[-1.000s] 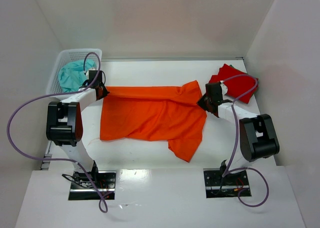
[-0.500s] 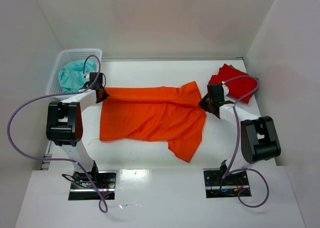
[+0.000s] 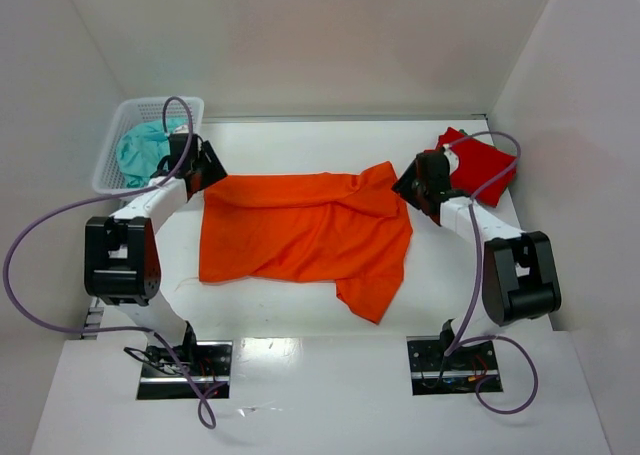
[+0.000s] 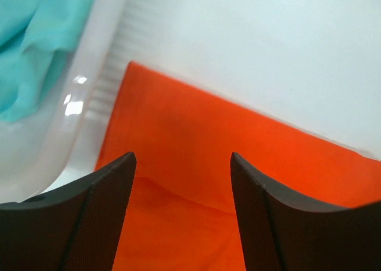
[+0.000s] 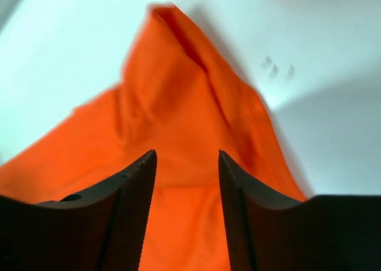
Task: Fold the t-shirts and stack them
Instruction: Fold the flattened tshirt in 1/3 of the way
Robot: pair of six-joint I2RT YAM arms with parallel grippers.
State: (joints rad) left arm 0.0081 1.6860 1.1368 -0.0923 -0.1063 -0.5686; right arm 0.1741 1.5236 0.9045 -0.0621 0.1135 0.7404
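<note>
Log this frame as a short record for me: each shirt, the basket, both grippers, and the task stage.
orange t-shirt: spread out between the arms, rumpled, partly folded
red t-shirt: compact bundle at far right, apart from the orange one
basket: far left, holds a teal cloth
left gripper: open, over the orange shirt's far left corner
right gripper: open, over its far right sleeve
stage: red shirt stacked on a green one
</note>
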